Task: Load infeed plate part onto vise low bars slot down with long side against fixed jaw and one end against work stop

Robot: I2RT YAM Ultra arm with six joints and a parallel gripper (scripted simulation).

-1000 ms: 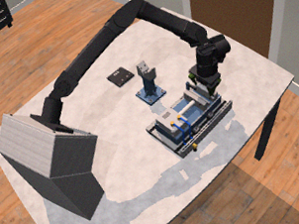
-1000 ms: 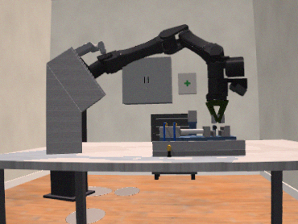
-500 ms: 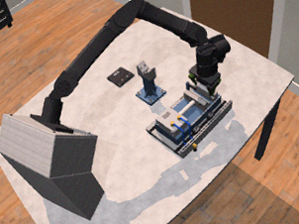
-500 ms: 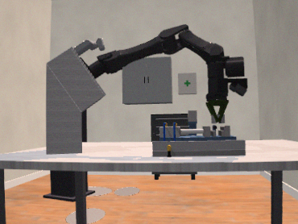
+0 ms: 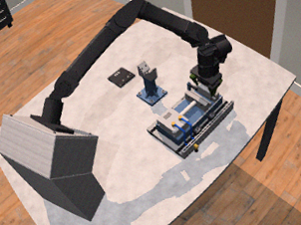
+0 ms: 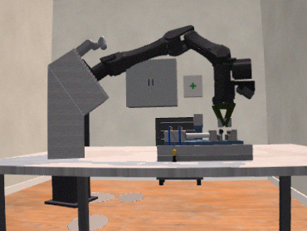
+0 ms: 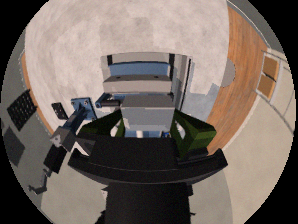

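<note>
The part [image 6: 229, 123] [image 7: 147, 119] is a grey block. My gripper [image 5: 207, 88] [image 6: 225, 125] [image 7: 147, 109] points straight down and is shut on it, one finger at each end in the wrist view. In the exterior view the part hangs just above the jaw tops, over the gap between the moving jaw [image 6: 212, 135] and the fixed jaw [image 6: 234, 135] [image 7: 135, 85]. The work stop [image 6: 221, 132] is a short dark rod between the jaws. The vise is open. The slot and the low bars cannot be made out.
The V-block [image 5: 147, 70] stands on its blue post beside the vise. The dark infeed plate [image 5: 121, 76] [image 7: 59, 110] lies behind it, with no block on it. The air cylinder [image 5: 169, 118] with blue hoses is at the vise's end towards the arm's base. A raised rail [image 5: 209, 127] runs along the vise's front.
</note>
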